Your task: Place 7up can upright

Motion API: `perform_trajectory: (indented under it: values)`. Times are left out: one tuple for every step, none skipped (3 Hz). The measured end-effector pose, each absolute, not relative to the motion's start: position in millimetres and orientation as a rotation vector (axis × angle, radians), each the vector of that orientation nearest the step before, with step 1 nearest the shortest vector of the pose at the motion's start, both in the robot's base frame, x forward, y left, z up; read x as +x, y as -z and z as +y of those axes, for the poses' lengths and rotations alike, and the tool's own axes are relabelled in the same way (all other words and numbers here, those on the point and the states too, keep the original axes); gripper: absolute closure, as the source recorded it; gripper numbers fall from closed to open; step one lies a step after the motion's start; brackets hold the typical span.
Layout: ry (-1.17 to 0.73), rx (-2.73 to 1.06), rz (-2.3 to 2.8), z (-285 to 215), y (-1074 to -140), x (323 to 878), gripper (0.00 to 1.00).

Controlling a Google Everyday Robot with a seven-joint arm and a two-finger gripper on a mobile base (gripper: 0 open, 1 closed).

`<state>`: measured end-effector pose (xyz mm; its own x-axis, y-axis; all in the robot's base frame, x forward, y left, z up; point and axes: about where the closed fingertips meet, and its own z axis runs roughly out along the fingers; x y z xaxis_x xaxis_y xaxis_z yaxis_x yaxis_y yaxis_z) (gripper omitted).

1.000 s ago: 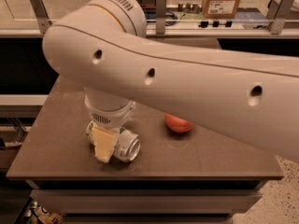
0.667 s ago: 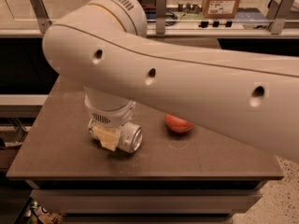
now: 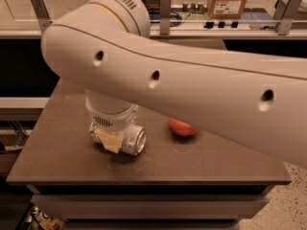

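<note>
The 7up can (image 3: 133,140) lies on its side on the brown table (image 3: 62,162), with its silver end facing the front right. Most of its body is hidden by my gripper. My gripper (image 3: 117,143) reaches down from the big white arm (image 3: 192,85) at the table's left middle and is shut on the can, with a yellowish finger pad (image 3: 109,141) against the can's left side. The can is low, at or just above the tabletop.
An orange round fruit (image 3: 183,128) lies on the table right of the can, partly hidden by the arm. The table's front edge runs close below the can. A counter with a cardboard box (image 3: 228,0) and metal posts stands behind.
The gripper has turned and shifted slightly over the can. The can's silver end has moved a little up and to the right. The orange fruit has not moved.
</note>
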<state>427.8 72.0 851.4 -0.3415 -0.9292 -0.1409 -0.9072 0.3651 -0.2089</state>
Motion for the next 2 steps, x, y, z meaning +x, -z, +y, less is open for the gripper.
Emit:
perform_trajectory:
  values:
    - [0.138, -1.642, 2.388, 72.4, -852.6, 427.3, 1.00]
    - [0.129, -1.644, 2.368, 72.7, -855.7, 428.2, 1.00]
